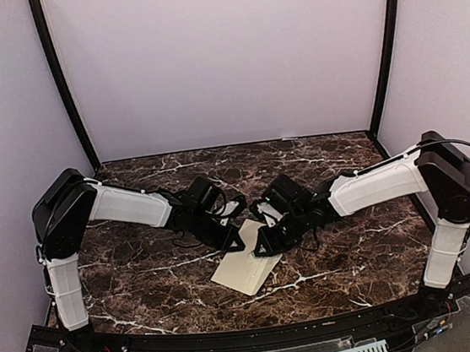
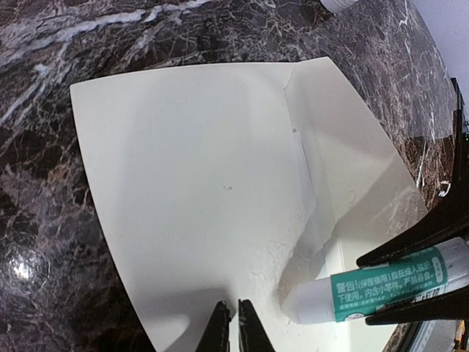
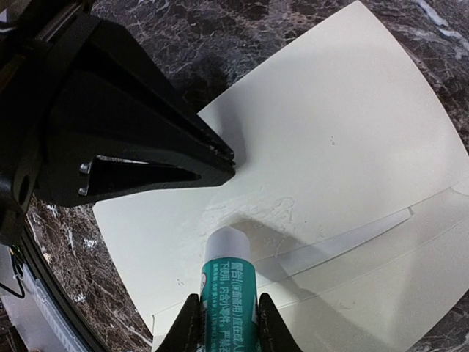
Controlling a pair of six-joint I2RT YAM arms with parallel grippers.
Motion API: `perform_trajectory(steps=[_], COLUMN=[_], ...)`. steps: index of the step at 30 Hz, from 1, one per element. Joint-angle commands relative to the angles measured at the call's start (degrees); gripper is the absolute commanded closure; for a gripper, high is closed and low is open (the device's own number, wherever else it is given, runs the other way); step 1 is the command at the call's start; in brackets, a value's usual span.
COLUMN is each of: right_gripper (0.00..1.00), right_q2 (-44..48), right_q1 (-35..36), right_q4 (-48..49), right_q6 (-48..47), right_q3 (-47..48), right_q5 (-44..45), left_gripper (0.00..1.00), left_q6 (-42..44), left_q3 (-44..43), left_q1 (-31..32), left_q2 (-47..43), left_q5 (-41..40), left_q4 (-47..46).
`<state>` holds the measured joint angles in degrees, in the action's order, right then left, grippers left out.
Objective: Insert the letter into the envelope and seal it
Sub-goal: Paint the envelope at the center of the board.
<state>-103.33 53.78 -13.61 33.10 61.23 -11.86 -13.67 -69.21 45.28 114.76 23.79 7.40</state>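
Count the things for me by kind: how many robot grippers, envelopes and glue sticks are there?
grippers: 2, the left gripper and the right gripper
envelope: 1
glue stick: 1
total: 4

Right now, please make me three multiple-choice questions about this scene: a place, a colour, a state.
1. Where is the envelope?
A. Against the back wall
B. Lifted in the air
C. Flat on the marble table
2. What colour is the glue stick label?
A. Red
B. Green
C. Yellow
3. How do the left jaws stand?
A. Shut, empty
B. Wide open
C. Shut on the glue stick
Answers: 1 C, it lies flat on the marble; 2 B, green band with white print; 3 A, the tips nearly meet, while the right jaws hold the stick.
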Motion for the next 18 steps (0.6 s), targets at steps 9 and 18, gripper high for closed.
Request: perform_trajectory(steps=[9,18], right_gripper=[0.95,0.95], right_q2=[-1.27,-1.32], right_q1=[-2.54,-0.27], right_q4=[0.12,-0.05], right_q6=[-1.75,-6.30], right_q3=[0.63,0.46], right_q5=[2.72,-3.89], left_gripper=[0.95,0.97], left_q6=[0.80,-0.07], left_q3=[-0.06,-0.11], left_q1=[0.16,0.16], left_q2=[1.87,2.42], left_q5=[-1.96,-1.15], left_q4=[3.76,3.55])
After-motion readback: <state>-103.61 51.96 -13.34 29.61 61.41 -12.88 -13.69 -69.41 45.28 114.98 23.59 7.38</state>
